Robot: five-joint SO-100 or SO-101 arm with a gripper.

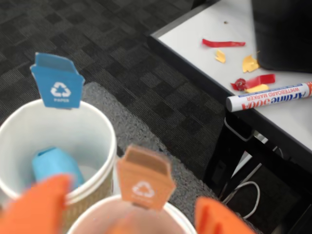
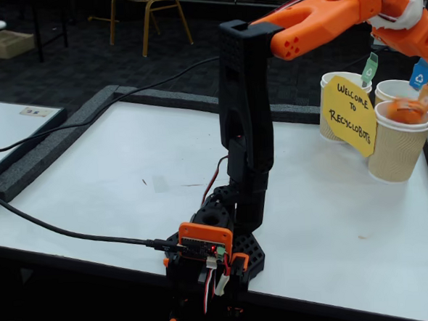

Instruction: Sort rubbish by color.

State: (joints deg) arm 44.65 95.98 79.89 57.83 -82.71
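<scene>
Right, from my remote seat the clearest writing is on the yellow paper sign (image 2: pixel 350 115) leaning against the cups in the fixed view: "Welcome to Recyclobots", hand-lettered. In the wrist view a white whiteboard marker (image 1: pixel 269 96) lies on a neighbouring white table (image 1: pixel 204 34); I read "WHITEBOARD MARKER" on its barrel, upside down, and a brand that looks like "Artline 500A", though I am not certain. Red and yellow paper scraps (image 1: pixel 246 73) are scattered near it.

The blue card tag (image 1: pixel 56 80) standing on the rim of the white-lined paper cup (image 1: pixel 100 124) carries a white recycling symbol and a small word I take to be "PAPER". The orange-brown card tag (image 1: pixel 145 177) on the nearer cup (image 1: pixel 173 217) has the same symbol; the word under it is too blurred to read. In the fixed view a green tag (image 2: pixel 369 69) stands on the far ribbed beige cup (image 2: pixel 330 80).

The blue crumpled paper wad (image 1: pixel 54 165) lies inside the blue-tagged cup, against its left inner wall — its long axis seems to run from upper left to lower right, but the orange fingers (image 1: pixel 36 207) cover its lower part. In the fixed view an orange mass (image 2: pixel 406 109) sits at the mouth of the nearest cup (image 2: pixel 396 149); I cannot tell wad from fingertip there.

The gripper (image 1: pixel 131 219) hangs over the orange-tagged cup with its fingers spread apart, nothing visible between them — their bases are cut off at the frame's bottom edge.
</scene>
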